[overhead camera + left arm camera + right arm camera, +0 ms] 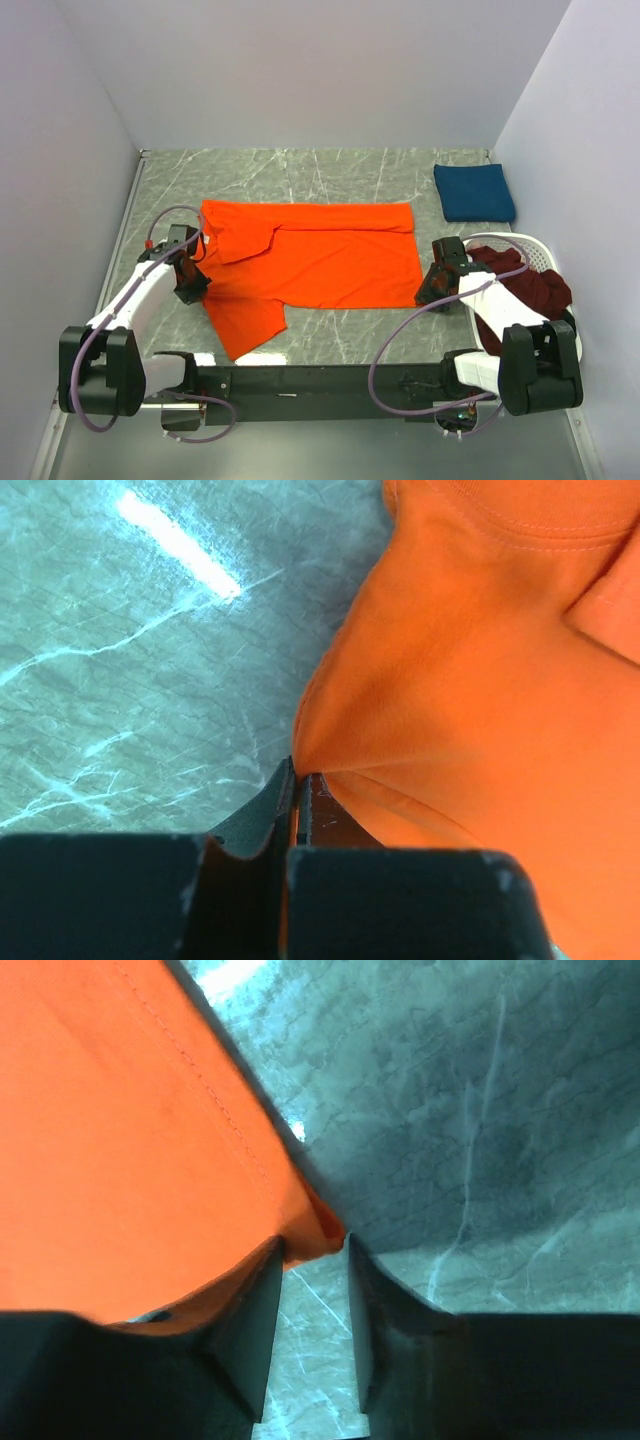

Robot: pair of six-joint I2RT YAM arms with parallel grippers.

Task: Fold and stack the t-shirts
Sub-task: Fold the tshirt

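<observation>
Two end effectors bracket the orange t-shirt [320, 255], spread flat on the table [300, 175] in the top view: left end effector [192, 283] at its shoulder edge, right end effector [432, 290] at the near hem corner. Folded navy t-shirt [474, 192] sits back right; the basket [520, 240] holding the maroon t-shirt [540, 290] crowds my right arm. Left wrist: pinched shut on orange cloth. Right wrist: part open, hem corner only at the tips, so I'd clamp before lifting both evenly.

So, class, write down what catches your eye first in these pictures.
The orange t-shirt spread mid-table grabs the eye first, the left gripper pinching its edge, the right gripper open at its corner. A folded navy t-shirt lies far right; a maroon t-shirt sits in the white basket.
</observation>
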